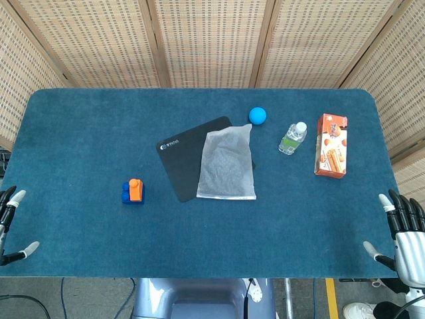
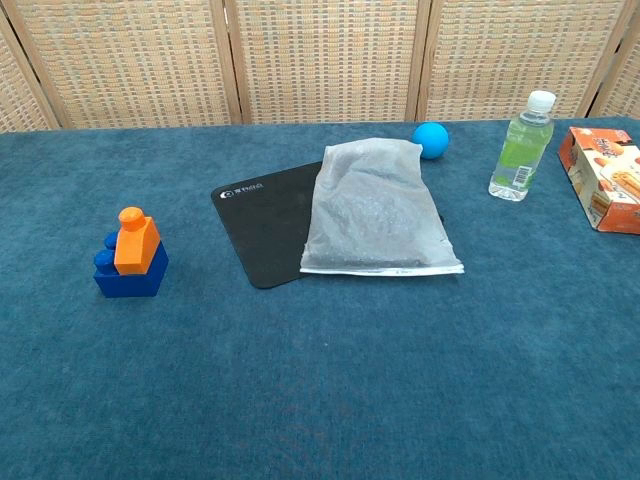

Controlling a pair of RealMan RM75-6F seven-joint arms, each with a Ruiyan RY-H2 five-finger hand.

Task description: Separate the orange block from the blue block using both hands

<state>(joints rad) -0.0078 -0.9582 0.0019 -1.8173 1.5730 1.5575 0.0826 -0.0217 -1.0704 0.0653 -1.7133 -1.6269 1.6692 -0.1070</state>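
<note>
An orange block [image 1: 136, 189] [image 2: 136, 242] sits stacked on a blue block [image 1: 127, 195] [image 2: 130, 275] on the left part of the blue table. My left hand [image 1: 9, 226] shows at the left edge of the head view, fingers apart, holding nothing, well left of the blocks. At the lower right corner of that view my right hand [image 1: 404, 232] hangs with fingers spread and empty, far from the blocks. Neither hand appears in the chest view.
A black mat [image 1: 182, 154] [image 2: 262, 225] lies mid-table with a translucent bag [image 1: 227, 165] [image 2: 377, 208] on it. Behind are a blue ball [image 1: 257, 115] [image 2: 431, 139], a small bottle [image 1: 292, 138] [image 2: 520, 148] and an orange snack box [image 1: 331, 145] [image 2: 606, 178].
</note>
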